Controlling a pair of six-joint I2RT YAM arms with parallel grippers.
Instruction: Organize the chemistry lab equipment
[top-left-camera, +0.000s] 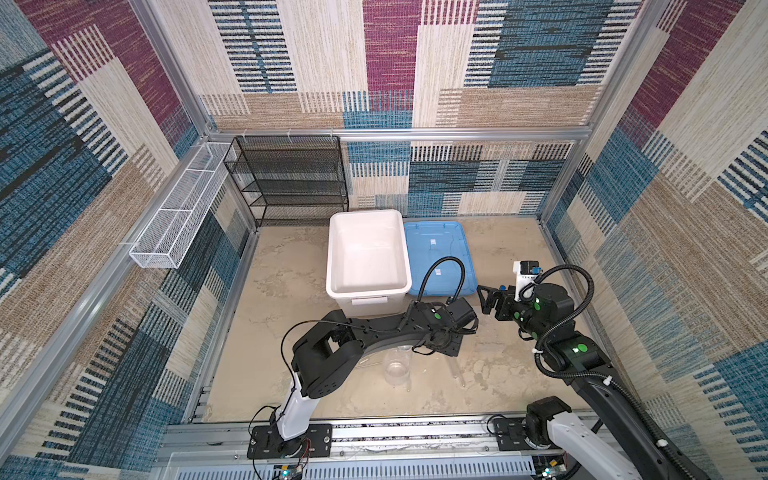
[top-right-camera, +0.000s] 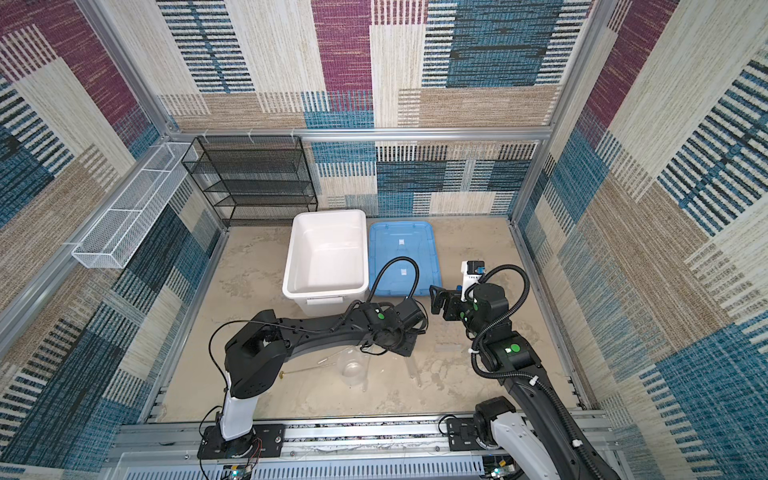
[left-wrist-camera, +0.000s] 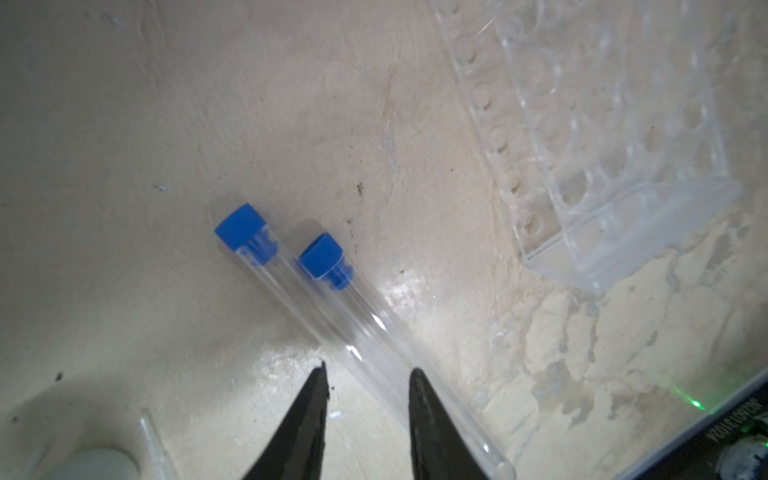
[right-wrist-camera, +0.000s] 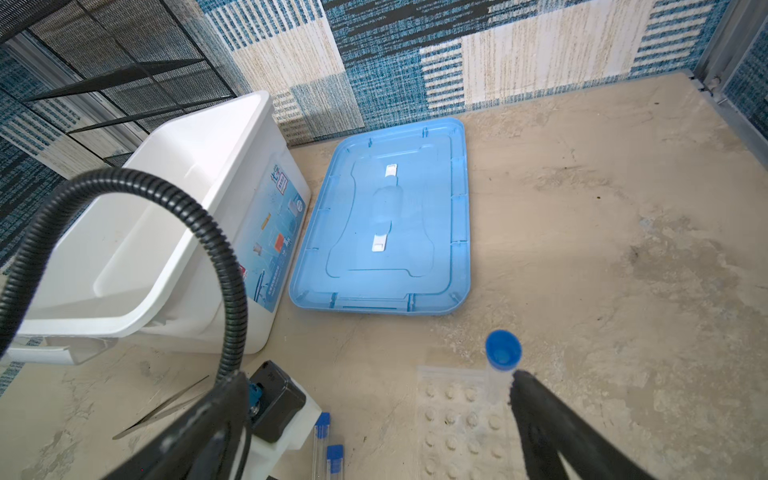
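Where my left gripper (left-wrist-camera: 368, 372) is working: it is reaching low over the floor just below the middle of both top views, its fingers pointing down at two capped tubes lying side by side.
Left jaws: they are standing part-way apart, one finger on each side of the nearer test tube (left-wrist-camera: 365, 332); I cannot tell whether they are pressing it yet.
Why there: I am straddling the bare glass mid-body, clear of the blue cap, so the tube should lift level.
Second tube (left-wrist-camera: 266, 270): it is lying touching the first, so I am risking nudging it as I close.
Tube rack (left-wrist-camera: 602, 166): it is standing just beside the pair, its holes facing up, probably the tubes' destination.
Right gripper (right-wrist-camera: 376, 376): it is hovering right of centre in both top views, jaws spread wide and gripping nothing.
Third tube (right-wrist-camera: 500, 365): it is standing upright in the rack, just beside one of my right fingers.
Beaker (top-left-camera: 395, 365): it is waiting at lower centre, beside my left arm.
Tweezers (right-wrist-camera: 162, 409): they are lying flat in front of the white bin (top-left-camera: 332, 257).
Progress: judging by one tube racked, I am working early in the task.
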